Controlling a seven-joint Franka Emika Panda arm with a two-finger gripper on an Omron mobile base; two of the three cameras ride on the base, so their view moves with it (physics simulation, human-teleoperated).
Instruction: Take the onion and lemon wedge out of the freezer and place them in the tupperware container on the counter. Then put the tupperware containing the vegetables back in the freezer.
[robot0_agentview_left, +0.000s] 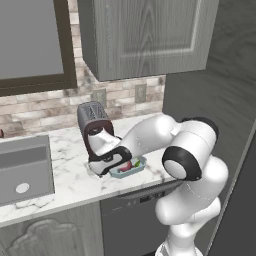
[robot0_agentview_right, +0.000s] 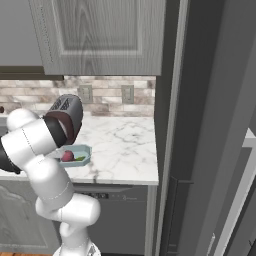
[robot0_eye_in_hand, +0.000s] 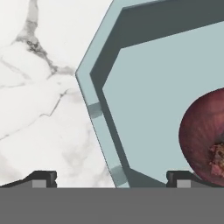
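The pale teal tupperware container (robot0_agentview_left: 138, 166) (robot0_agentview_right: 84, 149) (robot0_eye_in_hand: 144, 100) sits on the white marble counter (robot0_agentview_left: 75, 175) (robot0_agentview_right: 125, 145) (robot0_eye_in_hand: 39, 87). The dark red onion (robot0_agentview_left: 125, 165) (robot0_agentview_right: 67, 156) (robot0_eye_in_hand: 203, 140) lies inside it, with the small yellow-green lemon wedge (robot0_agentview_left: 136, 163) (robot0_agentview_right: 80, 158) beside it. My gripper (robot0_agentview_left: 109, 169) (robot0_eye_in_hand: 111, 178) is open and low at the container's left end. It straddles the wall, one fingertip (robot0_eye_in_hand: 43, 177) over the counter and the other beside the onion. Right of the counter stands the tall dark grey freezer (robot0_agentview_left: 220, 75) (robot0_agentview_right: 200, 125).
A dark red toaster (robot0_agentview_left: 92, 122) (robot0_agentview_right: 67, 117) stands just behind the container and my hand. A sink (robot0_agentview_left: 25, 170) lies at the left. Grey wall cabinets (robot0_agentview_left: 145, 35) hang above. A dishwasher front (robot0_agentview_left: 135, 210) sits under the counter edge.
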